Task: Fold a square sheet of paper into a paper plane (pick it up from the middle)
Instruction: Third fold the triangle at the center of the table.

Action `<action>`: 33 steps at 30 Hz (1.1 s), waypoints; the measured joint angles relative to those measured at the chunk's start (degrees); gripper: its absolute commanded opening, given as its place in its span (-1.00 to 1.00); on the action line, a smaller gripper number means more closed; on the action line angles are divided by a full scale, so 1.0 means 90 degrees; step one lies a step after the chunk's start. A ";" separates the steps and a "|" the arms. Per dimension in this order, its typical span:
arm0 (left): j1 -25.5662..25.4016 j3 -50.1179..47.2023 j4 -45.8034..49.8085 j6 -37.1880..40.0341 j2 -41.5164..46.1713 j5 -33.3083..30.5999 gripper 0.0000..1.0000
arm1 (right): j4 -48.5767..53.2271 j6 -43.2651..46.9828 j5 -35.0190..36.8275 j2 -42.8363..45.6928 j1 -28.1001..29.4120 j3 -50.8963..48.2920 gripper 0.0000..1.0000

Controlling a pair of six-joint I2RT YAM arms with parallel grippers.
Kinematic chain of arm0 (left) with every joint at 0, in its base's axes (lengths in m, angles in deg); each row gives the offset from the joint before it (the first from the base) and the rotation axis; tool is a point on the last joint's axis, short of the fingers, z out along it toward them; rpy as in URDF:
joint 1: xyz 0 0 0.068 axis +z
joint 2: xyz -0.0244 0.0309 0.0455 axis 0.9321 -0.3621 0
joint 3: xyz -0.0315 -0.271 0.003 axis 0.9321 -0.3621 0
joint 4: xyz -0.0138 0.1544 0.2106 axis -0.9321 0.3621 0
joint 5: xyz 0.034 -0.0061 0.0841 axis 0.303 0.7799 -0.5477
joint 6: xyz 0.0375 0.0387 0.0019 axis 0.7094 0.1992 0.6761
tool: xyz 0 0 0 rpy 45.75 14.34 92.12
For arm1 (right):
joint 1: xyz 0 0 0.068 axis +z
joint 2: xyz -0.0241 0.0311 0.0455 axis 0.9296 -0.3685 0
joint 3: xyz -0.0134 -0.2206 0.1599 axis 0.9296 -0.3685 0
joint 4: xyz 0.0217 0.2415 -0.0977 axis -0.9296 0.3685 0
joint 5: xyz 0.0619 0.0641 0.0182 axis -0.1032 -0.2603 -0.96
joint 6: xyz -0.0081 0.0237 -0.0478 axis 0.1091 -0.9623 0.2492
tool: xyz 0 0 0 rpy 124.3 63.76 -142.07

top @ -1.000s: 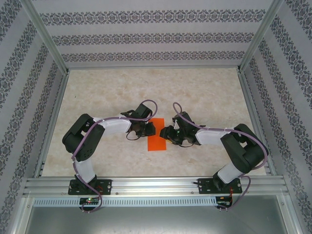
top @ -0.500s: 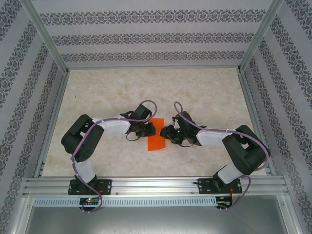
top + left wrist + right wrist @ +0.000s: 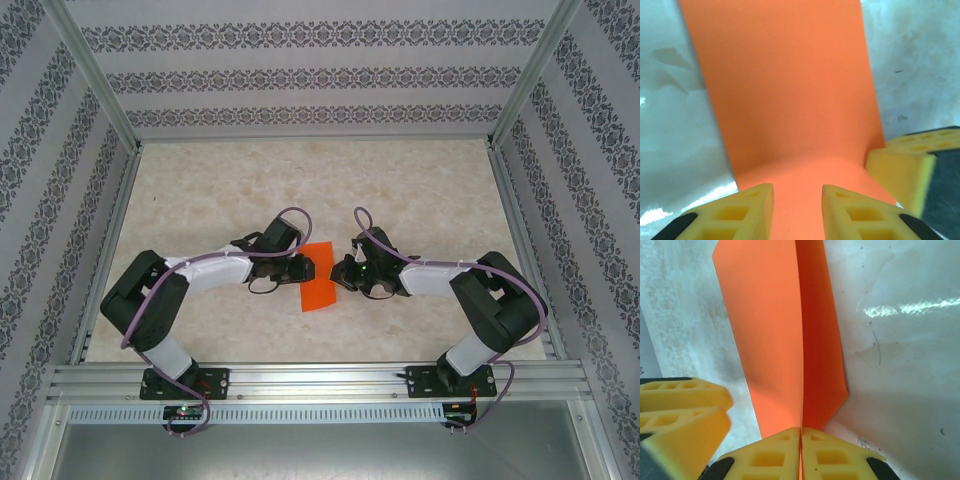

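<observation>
The sheet of paper [image 3: 318, 282] is bright orange and folded in half into a narrow strip, lying mid-table between both grippers. My right gripper [image 3: 340, 272] is shut on the paper's folded edge [image 3: 790, 340], the two layers meeting at the pinched fingertips [image 3: 827, 450]. My left gripper [image 3: 797, 210] is open at the paper's opposite side. Its yellow fingers [image 3: 752, 210] stand apart with the orange paper [image 3: 785, 90] running up between them. In the top view the left gripper [image 3: 304, 268] touches the strip's left edge.
The pale marbled table [image 3: 420, 190] is walled by patterned panels and an aluminium frame [image 3: 320, 380]. In each wrist view the opposite gripper's yellow fingers [image 3: 905, 167] [image 3: 680, 410] sit very close by.
The left arm has risen slightly and stretched out, its elbow swinging to the left while its gripper stays at the paper. The right gripper has edged slightly left, now pinching the paper.
</observation>
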 measured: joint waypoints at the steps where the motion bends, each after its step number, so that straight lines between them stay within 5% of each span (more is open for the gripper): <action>1: -0.0002 -0.0034 -0.0007 0.0044 0.0095 -0.0002 -0.25 | 0.0000 -0.0002 0.0000 -0.0002 0.0000 0.0000 -0.86; 9: -0.0546 -0.0352 0.0046 0.0624 0.0787 -0.0369 0.04 | -0.0010 -0.0085 0.0002 -0.0017 0.0000 0.0000 -0.91; 20: -0.2353 -0.0605 0.0483 0.1564 0.1445 -0.1931 0.31 | -0.0138 -0.0481 0.0005 0.0007 0.0002 -0.0002 -0.90; 33: -0.3446 0.0418 0.1001 0.2251 -0.0114 -0.3900 0.37 | -0.0061 -0.0522 0.0007 0.0194 0.0002 -0.0007 -0.88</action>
